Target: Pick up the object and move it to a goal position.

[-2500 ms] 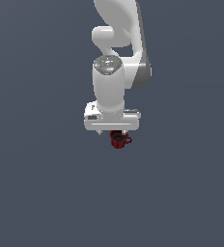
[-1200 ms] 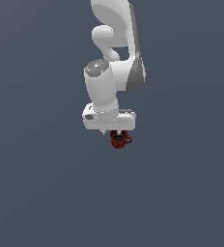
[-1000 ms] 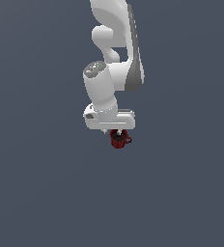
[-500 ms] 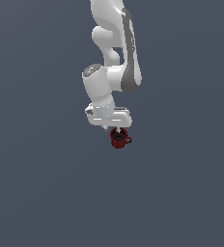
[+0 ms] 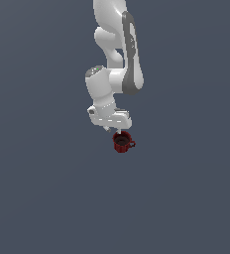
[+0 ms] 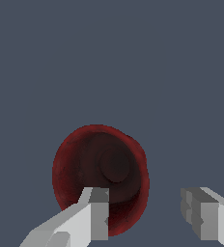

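Observation:
The small dark red mug [image 5: 121, 142] stands upright under my white hand, its loop handle [image 5: 133, 145] pointing to the exterior view's right. My gripper [image 5: 113, 130] is just above the mug's rim and tilted. In the wrist view I look down into the mug's dark inside [image 6: 102, 176]. My gripper [image 6: 145, 216] is open. One finger [image 6: 98, 219] is over the mug's opening, and the other finger [image 6: 201, 217] is outside the mug's wall. Neither finger visibly touches the mug.
A plain dark grey surface [image 5: 47, 198] fills both views with no edges or other objects showing. The white arm [image 5: 122, 54] rises from the hand to the top of the exterior view.
The wrist has turned and tilted, and the hand has shifted slightly to the exterior view's left. The mug has stayed where it was.

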Robot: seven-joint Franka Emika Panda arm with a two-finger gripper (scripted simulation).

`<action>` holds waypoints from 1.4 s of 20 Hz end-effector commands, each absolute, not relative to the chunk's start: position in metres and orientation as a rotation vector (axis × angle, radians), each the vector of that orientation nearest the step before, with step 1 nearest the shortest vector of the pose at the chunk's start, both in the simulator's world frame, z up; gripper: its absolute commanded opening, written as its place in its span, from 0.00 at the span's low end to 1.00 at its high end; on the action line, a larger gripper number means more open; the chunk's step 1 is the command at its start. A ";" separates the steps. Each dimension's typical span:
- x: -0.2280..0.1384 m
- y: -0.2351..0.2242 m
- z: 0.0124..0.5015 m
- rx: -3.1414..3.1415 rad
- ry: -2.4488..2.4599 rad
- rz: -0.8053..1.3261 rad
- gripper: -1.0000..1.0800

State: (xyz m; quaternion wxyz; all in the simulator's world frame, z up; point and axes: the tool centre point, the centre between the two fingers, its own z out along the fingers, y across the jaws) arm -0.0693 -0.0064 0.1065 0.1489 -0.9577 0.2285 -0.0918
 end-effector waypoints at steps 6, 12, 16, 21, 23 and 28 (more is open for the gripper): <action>-0.073 -0.008 0.104 -2.748 0.678 -0.269 0.62; -0.071 -0.005 0.093 -2.748 0.680 -0.269 0.62; -0.068 -0.002 0.081 -2.747 0.683 -0.270 0.62; -0.066 -0.001 0.076 -2.747 0.683 -0.271 0.62; -0.066 -0.001 0.076 -2.747 0.683 -0.271 0.00; -0.066 -0.001 0.076 -2.747 0.683 -0.271 0.00</action>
